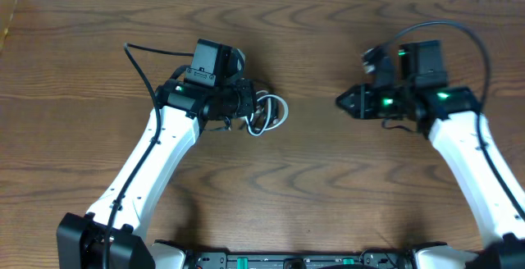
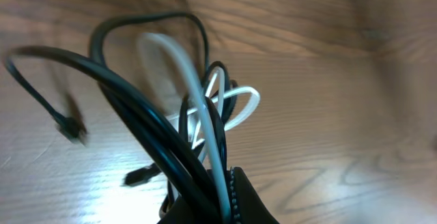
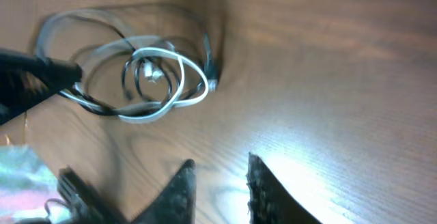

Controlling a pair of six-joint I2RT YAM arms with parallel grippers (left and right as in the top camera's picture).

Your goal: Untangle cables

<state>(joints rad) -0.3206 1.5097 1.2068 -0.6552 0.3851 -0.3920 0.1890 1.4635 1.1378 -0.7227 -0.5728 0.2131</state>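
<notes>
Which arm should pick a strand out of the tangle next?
Probably right. The left claw is clamped on the tangled cables, anchoring them; the right claw is empty, jaws parted, facing the tangle.

Glossy wood-grain table, smooth, shiny plastic-sheathed cables

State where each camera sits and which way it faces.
Overhead: fixed above the table, looking straight down; both arms show, with the left gripper at the cables and the right gripper apart from them.
Left wrist: on the left arm, looking along its fingers down at the tabletop; they are shut on the cables.
Right wrist: on the right arm, looking across the table toward the cables; its open fingers show at the bottom.
Shared: all three views show the cables.
</notes>
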